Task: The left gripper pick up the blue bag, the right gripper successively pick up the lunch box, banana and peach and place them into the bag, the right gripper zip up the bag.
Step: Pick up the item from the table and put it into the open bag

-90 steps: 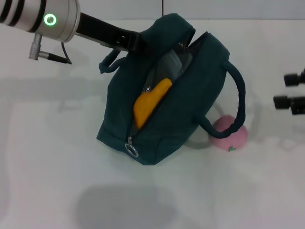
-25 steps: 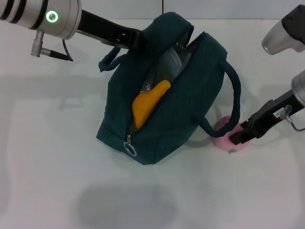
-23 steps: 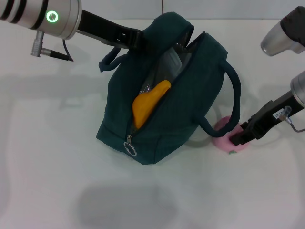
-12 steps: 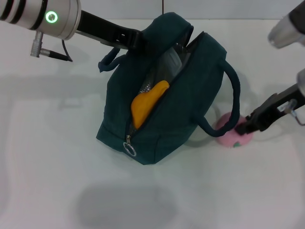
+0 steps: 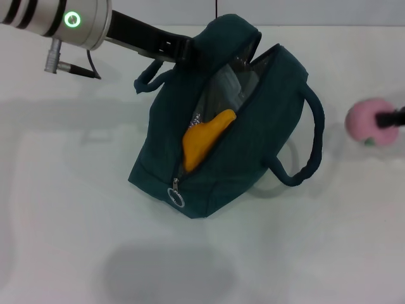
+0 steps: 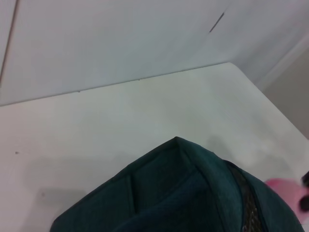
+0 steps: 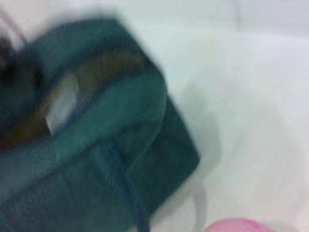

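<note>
The left hand (image 5: 183, 52) is clenched on the far top edge of the blue bag (image 5: 253, 136), holding that edge up; its dark fingers disappear into the fabric just beside the bag's far handle (image 5: 149, 79). The bag stands on the white worktop (image 5: 76, 209) at the middle of the scene, its zip running open from the near end to the far end. The round zip pull (image 5: 176, 199) hangs at the near end of the opening.

Inside the open mouth lies the banana (image 5: 204, 139), yellow-orange, towards the near half of the bag. Behind it, deeper in and towards the far end, a pale grey-white shape shows, which is the lunch box (image 5: 229, 85). The bag's other handle (image 5: 311, 142) loops out on the right side, arching above the worktop.

The right hand (image 5: 391, 118) shows only as a dark tip at the right edge of the head view, and it grasps the peach (image 5: 365, 121). The pink peach is lifted clear of the worktop, well to the right of the bag and apart from the handle loop. In the right wrist view the peach (image 7: 239, 225) appears as a pink curve at the frame's edge, with the bag (image 7: 96, 145) beyond it.
</note>
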You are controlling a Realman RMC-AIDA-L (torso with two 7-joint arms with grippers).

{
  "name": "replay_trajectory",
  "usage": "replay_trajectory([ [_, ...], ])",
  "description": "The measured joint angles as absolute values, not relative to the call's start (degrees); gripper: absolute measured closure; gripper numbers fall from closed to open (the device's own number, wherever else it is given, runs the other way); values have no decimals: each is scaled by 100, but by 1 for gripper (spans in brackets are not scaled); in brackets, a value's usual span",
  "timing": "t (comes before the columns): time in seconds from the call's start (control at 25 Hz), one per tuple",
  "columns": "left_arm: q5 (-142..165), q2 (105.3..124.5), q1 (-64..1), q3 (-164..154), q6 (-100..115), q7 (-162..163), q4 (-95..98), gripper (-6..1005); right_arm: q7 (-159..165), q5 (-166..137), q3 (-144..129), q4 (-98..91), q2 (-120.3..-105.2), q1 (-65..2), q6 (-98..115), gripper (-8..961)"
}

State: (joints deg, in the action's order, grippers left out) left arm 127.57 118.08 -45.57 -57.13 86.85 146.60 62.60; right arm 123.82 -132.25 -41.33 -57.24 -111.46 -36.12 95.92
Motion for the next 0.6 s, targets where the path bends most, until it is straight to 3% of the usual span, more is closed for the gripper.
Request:
replay_trajectory([
  [0.08, 12756, 11813, -4575, -5713, 8693, 14666, 6251, 872, 12155, -12695, -3713, -5475, -10941, -3457, 9751, 759],
  [0.12, 12755, 11813, -4583, -5714, 8695, 14678, 6252, 872, 11886, -11946, -3487, -5170, -10730, -3311, 9988, 767],
  [0.32, 12753, 11802, -4662, -5713, 8694, 14780, 6276, 871, 11040, -10050, -3404, -4323, -10510, -3103, 10573, 809],
  [0.48, 12753, 11799, -4744, -5711, 8694, 14807, 6276, 871, 10368, -9349, -3499, -3732, -10641, -3278, 10992, 841],
  [0.6, 12752, 11810, -4804, -5713, 8695, 14808, 6277, 871, 9996, -9469, -3876, -3540, -10927, -3532, 10917, 861],
])
